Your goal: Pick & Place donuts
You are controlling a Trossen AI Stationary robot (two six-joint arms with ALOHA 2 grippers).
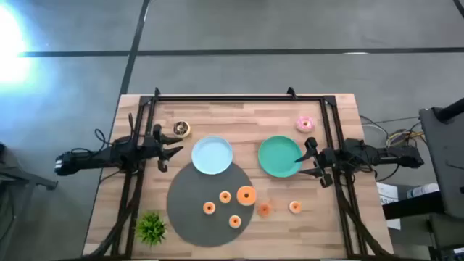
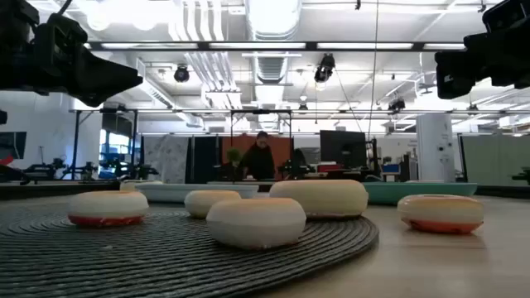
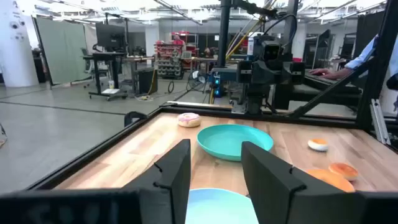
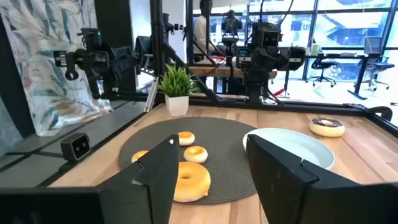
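No donuts [image 1: 246, 195] are placed yet: both plates are seen bare. Left hand [image 1: 170, 154] and right hand [image 1: 306, 158] are held part open, empty (approx. all pick-ups left).

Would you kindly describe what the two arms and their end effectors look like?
Both arms are dark, slim and jointed. The left end effector and right end effector each carry two black, flat, angular fingers. Loose cables trail off the table behind the right arm.

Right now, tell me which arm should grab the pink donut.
Right, probably. The pink donut lies near the table's right edge, just behind the open right gripper beside the green plate. The left gripper hovers across the table.
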